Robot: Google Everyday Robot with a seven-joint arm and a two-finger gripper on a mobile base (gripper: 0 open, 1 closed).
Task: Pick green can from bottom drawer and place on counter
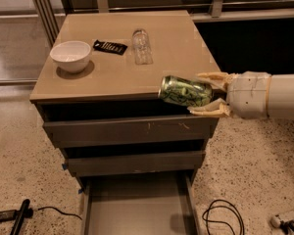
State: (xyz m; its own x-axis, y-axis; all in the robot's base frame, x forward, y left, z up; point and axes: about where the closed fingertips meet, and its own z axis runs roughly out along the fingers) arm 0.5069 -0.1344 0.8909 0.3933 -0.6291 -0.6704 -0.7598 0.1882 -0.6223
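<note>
The green can is held on its side in my gripper, which reaches in from the right on a white arm. The pale fingers are shut on the can, one above and one below it. The can hangs in the air at the counter's front right edge, level with the counter, partly over its rim. The bottom drawer is pulled open below, and its flat grey floor shows nothing in it.
On the counter stand a white bowl at the left, a black flat object and a clear glass jar in the middle. The two upper drawers are shut. Cables and a black tool lie on the floor.
</note>
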